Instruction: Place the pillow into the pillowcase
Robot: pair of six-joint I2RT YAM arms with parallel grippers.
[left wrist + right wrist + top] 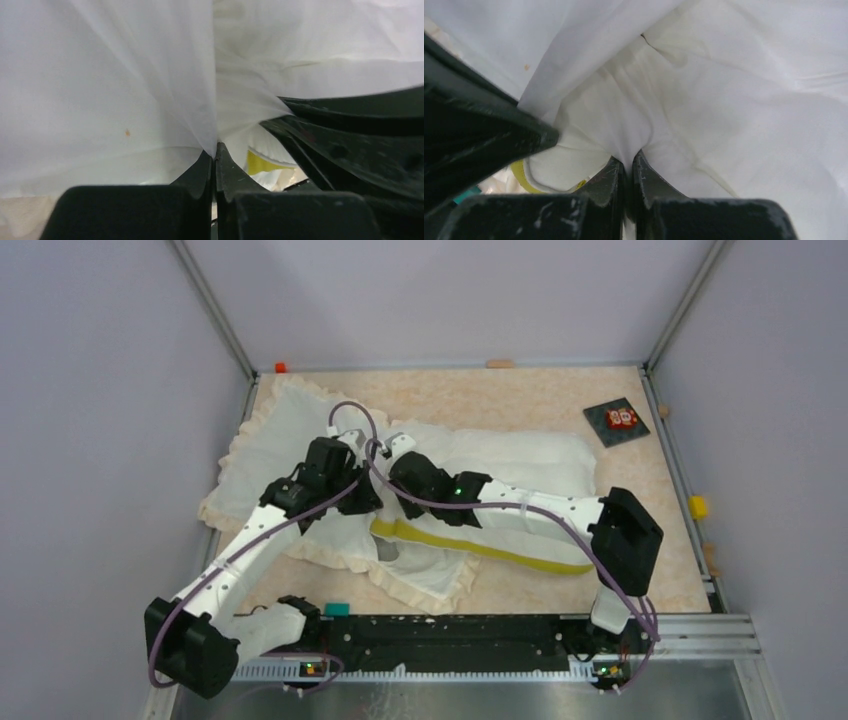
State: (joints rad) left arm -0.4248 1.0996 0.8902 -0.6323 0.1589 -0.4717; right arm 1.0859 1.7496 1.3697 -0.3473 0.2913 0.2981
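The pillowcase [285,430], cream with a frilly border, lies at the left of the table, and its near part reaches the front edge. The pillow [525,465], white with a yellow band [480,545], lies right of it, its left end under the pillowcase's fabric. My left gripper [352,447] and right gripper [393,447] meet close together over that overlap. In the left wrist view the jaws [216,146] are shut on a fold of thin pillowcase fabric [125,90], with a yellow pillow corner [257,162] below. In the right wrist view the jaws [629,159] are shut on a pinch of the pillow, near its yellow-banded corner [549,172].
A dark square card [616,422] with a red figure lies at the back right. A yellow block [698,507] sits on the right rail, an orange piece [280,367] at the back left corner and a teal block [336,609] at the front edge. Walls enclose three sides.
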